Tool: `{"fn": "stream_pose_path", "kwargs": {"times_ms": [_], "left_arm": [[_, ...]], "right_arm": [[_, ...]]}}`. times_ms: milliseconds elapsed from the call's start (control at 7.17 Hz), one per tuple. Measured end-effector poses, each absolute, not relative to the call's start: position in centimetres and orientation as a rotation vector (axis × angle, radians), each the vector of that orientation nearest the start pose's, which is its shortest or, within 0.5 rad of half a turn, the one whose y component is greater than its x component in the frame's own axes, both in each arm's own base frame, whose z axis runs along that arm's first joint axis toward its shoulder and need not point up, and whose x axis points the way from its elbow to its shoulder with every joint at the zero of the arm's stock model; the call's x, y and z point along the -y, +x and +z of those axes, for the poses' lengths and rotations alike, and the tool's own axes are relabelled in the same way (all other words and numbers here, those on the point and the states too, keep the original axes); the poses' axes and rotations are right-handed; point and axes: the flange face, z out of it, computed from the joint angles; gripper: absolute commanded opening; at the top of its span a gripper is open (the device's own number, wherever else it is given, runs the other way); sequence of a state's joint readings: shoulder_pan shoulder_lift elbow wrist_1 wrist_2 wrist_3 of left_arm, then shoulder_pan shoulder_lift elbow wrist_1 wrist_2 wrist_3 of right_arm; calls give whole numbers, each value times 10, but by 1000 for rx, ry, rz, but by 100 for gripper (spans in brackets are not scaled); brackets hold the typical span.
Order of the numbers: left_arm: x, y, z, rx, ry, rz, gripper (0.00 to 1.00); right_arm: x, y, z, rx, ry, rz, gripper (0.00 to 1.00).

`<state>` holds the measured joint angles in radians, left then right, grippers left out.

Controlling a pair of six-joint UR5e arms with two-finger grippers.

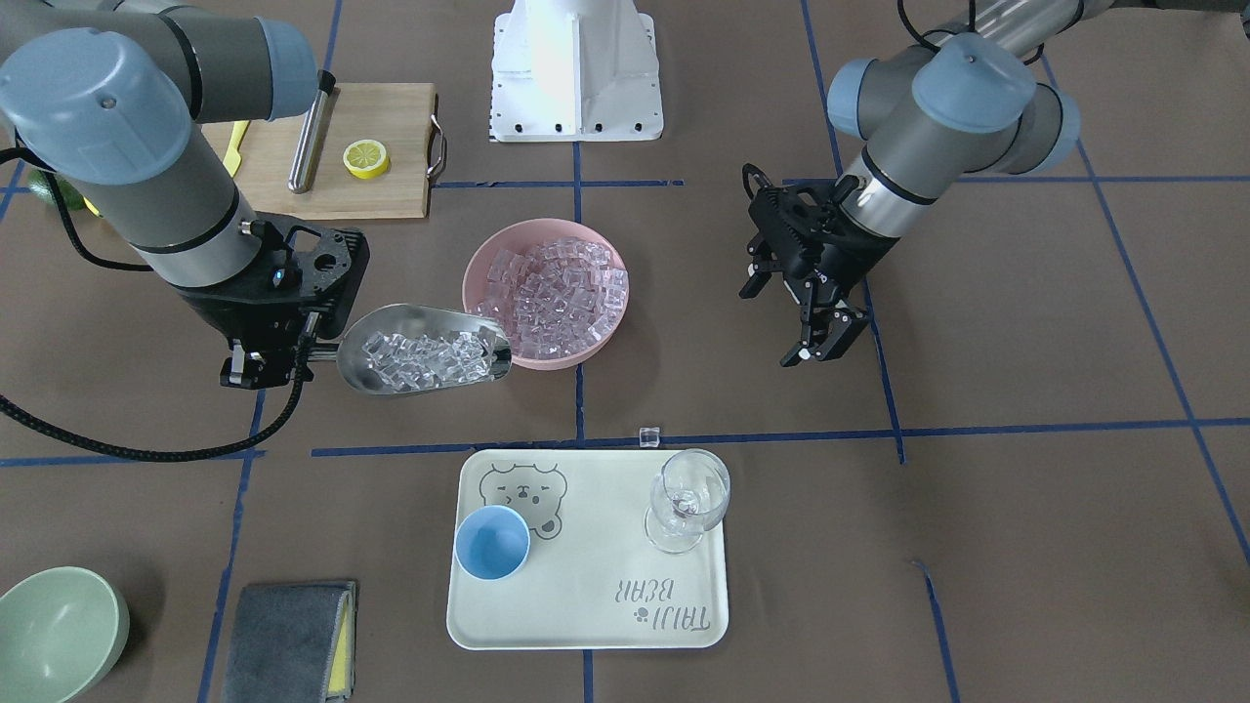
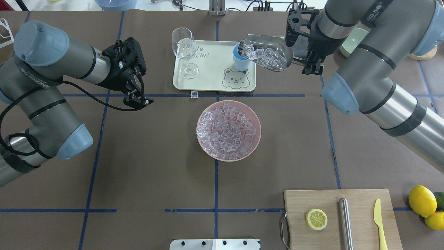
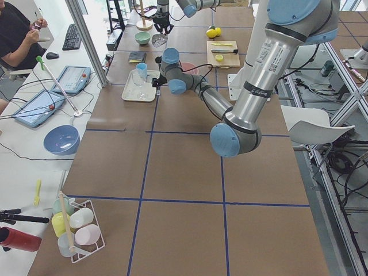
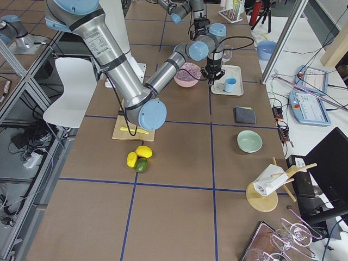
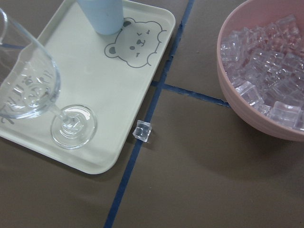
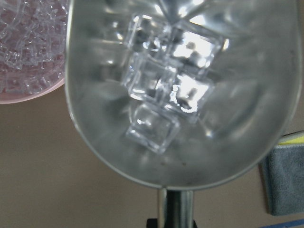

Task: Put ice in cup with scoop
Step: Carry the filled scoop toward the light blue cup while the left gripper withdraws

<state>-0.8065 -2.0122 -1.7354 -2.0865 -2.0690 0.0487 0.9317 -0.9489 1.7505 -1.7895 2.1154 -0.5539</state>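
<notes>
My right gripper (image 1: 259,369) is shut on the thin handle of the silver scoop (image 1: 420,351). It holds the scoop level above the table beside the pink bowl (image 1: 543,226). The scoop carries several ice cubes (image 6: 161,95). More ice (image 2: 227,130) fills the pink bowl. The light blue cup (image 1: 492,543) stands upright on the white tray (image 1: 586,605), next to a wine glass (image 1: 688,498). In the overhead view the scoop's mouth (image 2: 267,52) overlaps the cup (image 2: 238,61). My left gripper (image 1: 825,342) is open and empty, off to the bowl's side.
One loose ice cube (image 1: 649,436) lies on the table at the tray's edge. A cutting board (image 2: 360,205) holds a lemon slice, a steel cylinder and a yellow knife. A pale green bowl (image 1: 54,630) and a grey cloth (image 1: 288,640) lie beyond the tray.
</notes>
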Motion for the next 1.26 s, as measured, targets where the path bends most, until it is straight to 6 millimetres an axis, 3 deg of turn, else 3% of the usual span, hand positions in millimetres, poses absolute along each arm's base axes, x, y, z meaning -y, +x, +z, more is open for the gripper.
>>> {"fn": "stream_pose_path", "kwargs": {"times_ms": [558,837,977,1256], "left_arm": [[528,334,318,-871,742,961,100],[545,316,333,-839,681,923,100],[556,296,346,-813,666,886,100],[580,247,395,-761,591,780,100]], "right_arm": [[575,-306,245,586,544,-1255,0],[581,-282,249,584,473,-1182,0],[586,-270,251,596,452,-1123,0],[594,-257,256,628,410,-1010,0]]}}
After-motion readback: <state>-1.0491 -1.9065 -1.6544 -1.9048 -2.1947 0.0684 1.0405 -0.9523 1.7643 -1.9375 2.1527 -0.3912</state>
